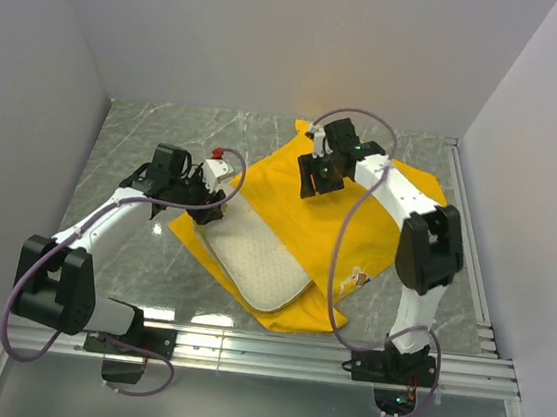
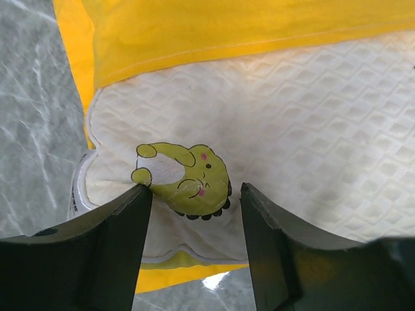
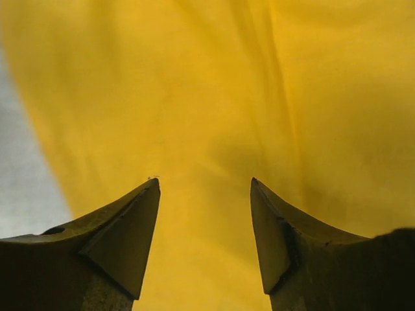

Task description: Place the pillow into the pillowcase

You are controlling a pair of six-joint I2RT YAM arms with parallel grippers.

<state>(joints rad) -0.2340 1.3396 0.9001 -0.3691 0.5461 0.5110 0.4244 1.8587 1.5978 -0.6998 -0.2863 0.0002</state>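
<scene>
Both left pincer (image 2: 194,188) and right pincer (image 3: 204,181) gape; pillow (image 1: 258,257) runs diagonally far-left to near-right on pillowcase (image 1: 270,193).

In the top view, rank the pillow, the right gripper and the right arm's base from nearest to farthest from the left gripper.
1. pillow, its corner right below the left gripper.
2. right gripper, back right, above the pillowcase.
3. right arm's base, near right edge.

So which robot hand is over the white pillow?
The left hand, above the pillow; the right hand hangs over only yellow pillowcase.
</scene>
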